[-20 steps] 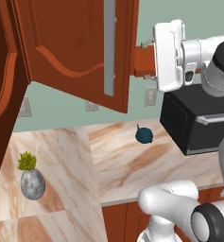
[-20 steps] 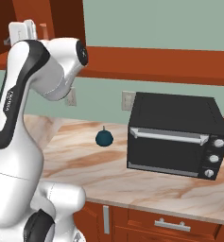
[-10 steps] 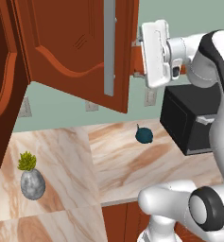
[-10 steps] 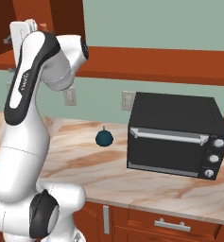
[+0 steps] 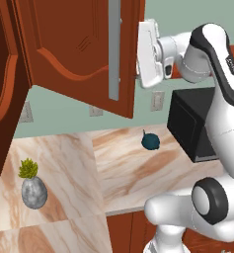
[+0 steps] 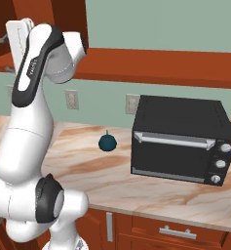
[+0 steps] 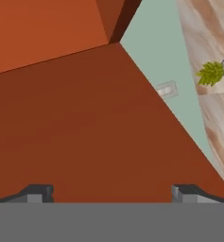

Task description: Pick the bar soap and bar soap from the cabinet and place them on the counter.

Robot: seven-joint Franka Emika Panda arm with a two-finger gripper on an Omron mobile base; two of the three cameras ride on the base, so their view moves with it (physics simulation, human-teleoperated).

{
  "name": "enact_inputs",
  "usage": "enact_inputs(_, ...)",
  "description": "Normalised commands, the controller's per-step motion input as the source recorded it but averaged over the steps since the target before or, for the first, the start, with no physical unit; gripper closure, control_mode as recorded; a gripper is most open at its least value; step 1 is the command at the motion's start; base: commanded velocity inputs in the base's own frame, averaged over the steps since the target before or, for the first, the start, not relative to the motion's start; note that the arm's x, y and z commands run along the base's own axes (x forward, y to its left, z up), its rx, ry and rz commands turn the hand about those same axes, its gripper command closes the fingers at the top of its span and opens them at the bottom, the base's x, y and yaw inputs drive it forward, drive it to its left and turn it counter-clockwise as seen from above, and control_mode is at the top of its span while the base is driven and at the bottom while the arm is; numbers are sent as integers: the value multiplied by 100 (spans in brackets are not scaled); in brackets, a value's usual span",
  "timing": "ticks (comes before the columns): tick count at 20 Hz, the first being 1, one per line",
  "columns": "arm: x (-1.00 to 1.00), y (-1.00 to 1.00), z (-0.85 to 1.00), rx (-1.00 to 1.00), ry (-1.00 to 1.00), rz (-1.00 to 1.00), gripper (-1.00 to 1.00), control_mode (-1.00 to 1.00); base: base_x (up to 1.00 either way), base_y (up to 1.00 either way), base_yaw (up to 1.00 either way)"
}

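1. Raised high at the open cabinet (image 5: 79,54), just behind the free edge of the swung-out door with its long grey bar handle (image 5: 114,49): white Franka hand, gripper (image 7: 111,191) pointing into the cabinet opening.
2. Fingers (image 7: 38,193) set wide apart in the hand view, nothing between them, reddish-brown cabinet panel directly ahead.
3. Not visible from any camera: either bar soap; cabinet interior hidden behind the door in the left base view and by the arm in the right base view, so their place on the shelf cannot be told.
4. Below: beige-pink marble counter (image 5: 123,168) with brown veins, running along the pale green wall.
5. Near the counter's back edge, just left of the black toaster oven (image 6: 180,139): small dark teal round thing with a stem (image 6: 107,142), apart from the oven.
6. Toward the counter's left end in the left base view: grey stone-like pot with a yellow-green plant (image 5: 33,187), standing upright, well apart from the teal thing; same plant at the right edge of the hand view.
7. On the wall above the counter's back edge: pale outlet plates (image 6: 71,99), one either side of the teal thing in the right base view.
8. Under the counter's front edge: reddish-brown drawer fronts with a grey handle (image 6: 178,232).
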Motion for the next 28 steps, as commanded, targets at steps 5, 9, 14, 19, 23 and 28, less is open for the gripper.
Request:
enact_inputs(5,0,30,-5,0,0,5,-100,-100,0,0,0)
enact_inputs(9,0,38,-12,0,2,3,-100,-100,0,0,0)
enact_inputs(14,2,33,-8,0,2,3,-100,-100,0,0,0)
enact_inputs(19,0,30,-1,0,0,4,-100,-100,0,0,0)
enact_inputs(23,-1,32,0,0,0,4,-100,-100,0,0,0)
enact_inputs(28,0,37,0,0,0,4,-100,-100,0,0,0)
